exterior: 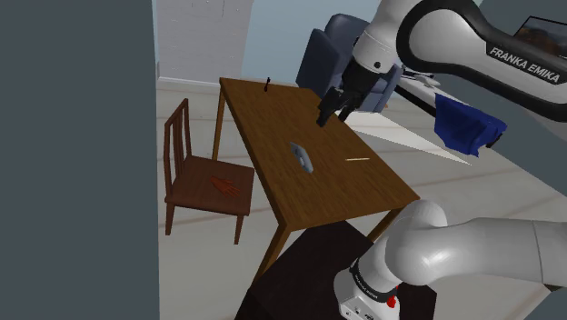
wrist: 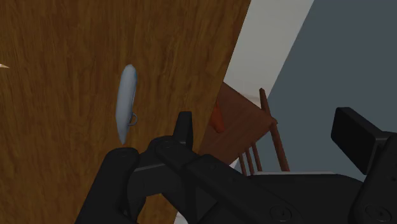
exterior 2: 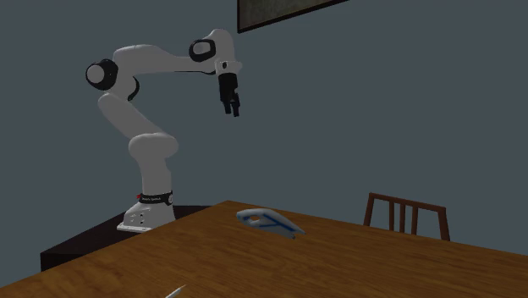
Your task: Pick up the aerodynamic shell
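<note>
Here's the all-black gripper [exterior: 323,117], hanging high over the wooden table [exterior: 269,120] in the upper right of the shoulder view, well above the boards. In the wrist view its two fingers [wrist: 184,129] stand wide apart with nothing between them: spread and empty.

The target, the aerodynamic shell [exterior: 302,156], lies flat near the middle of the tabletop, centre of the shoulder view. From the second exterior view it sits just right of centre, a low, pale blue-grey sliver [exterior 2: 269,222]. Through the wrist camera it's a long, slim teardrop [wrist: 126,102], off to one side of the fingers and not under them.

Handling, by my read: thin, stiff and light, with a smooth tapered skin that is likely slippery. The pointed ends offer no purchase. The best hold looks to be across the narrow width at its fullest middle, with the pads square to the long axis and a gentle squeeze, since a thin shell could crack or squirt out.

A thin pale stick [exterior: 357,160] lies nearby, well apart from the shell.
</note>
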Robot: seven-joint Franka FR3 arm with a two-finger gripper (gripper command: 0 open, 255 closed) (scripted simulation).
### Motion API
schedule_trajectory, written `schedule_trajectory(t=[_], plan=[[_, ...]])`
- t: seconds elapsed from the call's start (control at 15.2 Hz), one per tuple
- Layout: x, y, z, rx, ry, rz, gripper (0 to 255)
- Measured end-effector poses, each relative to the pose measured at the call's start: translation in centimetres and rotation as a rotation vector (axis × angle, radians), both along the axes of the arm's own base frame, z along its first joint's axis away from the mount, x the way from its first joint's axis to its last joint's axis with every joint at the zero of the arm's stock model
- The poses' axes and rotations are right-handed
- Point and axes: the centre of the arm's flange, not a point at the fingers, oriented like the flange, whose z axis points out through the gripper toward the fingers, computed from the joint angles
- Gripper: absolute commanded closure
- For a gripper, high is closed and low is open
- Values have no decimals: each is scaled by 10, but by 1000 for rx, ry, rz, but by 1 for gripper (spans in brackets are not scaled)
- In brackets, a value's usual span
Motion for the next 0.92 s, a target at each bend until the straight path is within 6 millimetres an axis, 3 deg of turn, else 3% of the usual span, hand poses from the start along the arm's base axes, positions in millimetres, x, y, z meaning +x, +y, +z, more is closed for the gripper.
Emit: schedule_trajectory(t=[0.13, 0.33, 0.92], plan=[[2, -4, -5, -1, 2, -4, 0], [22, -21, -27, -3, 10, -25, 0], [74, -86, -110, -15, 39, -98, 0]])
